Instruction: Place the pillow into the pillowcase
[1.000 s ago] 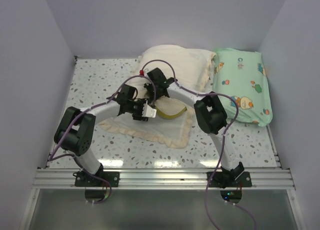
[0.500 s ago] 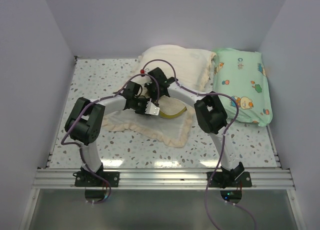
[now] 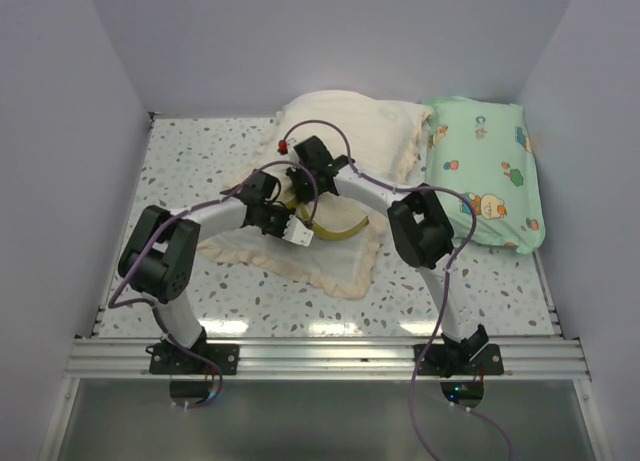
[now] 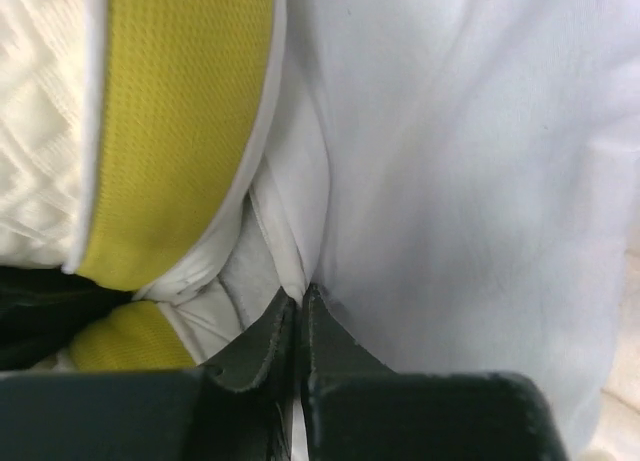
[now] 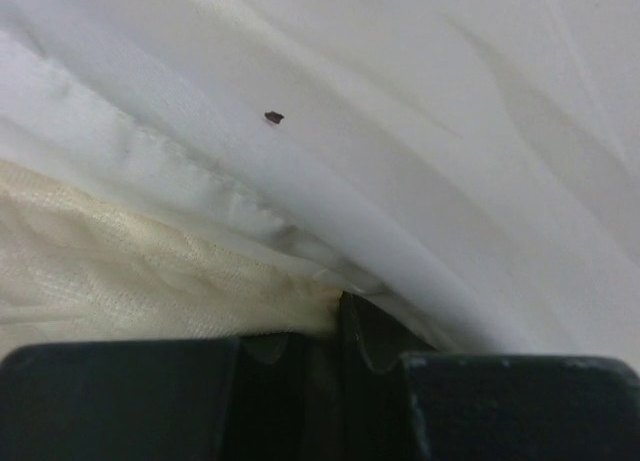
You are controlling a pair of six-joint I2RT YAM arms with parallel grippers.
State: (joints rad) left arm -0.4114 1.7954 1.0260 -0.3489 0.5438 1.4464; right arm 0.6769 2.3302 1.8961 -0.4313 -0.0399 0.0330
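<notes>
The cream pillowcase point(image 3: 300, 259) with ruffled trim lies across the middle of the table and rises into a puffy mound at the back. At its opening the pillow's bright yellow edge point(image 3: 340, 228) curves out. In the left wrist view the pillow point(image 4: 175, 131) shows its yellow band beside quilted cream, next to the pale pillowcase point(image 4: 470, 161). My left gripper point(image 3: 298, 233) point(image 4: 302, 293) is shut on a thin fold of the pillowcase beside that edge. My right gripper point(image 3: 300, 189) point(image 5: 340, 299) is shut on the pillowcase point(image 5: 420, 111) rim just behind it. Most of the pillow is hidden.
A mint-green cartoon-print pillow point(image 3: 490, 176) lies along the right wall, touching the cream mound. White walls enclose the speckled table point(image 3: 190, 171) on three sides. Both arms arch over the fabric, their wrists close together.
My left gripper has gone from open to shut on the pillowcase fold. Its arm swung in toward the opening, then drew slightly back toward the front. The right arm has not moved.
</notes>
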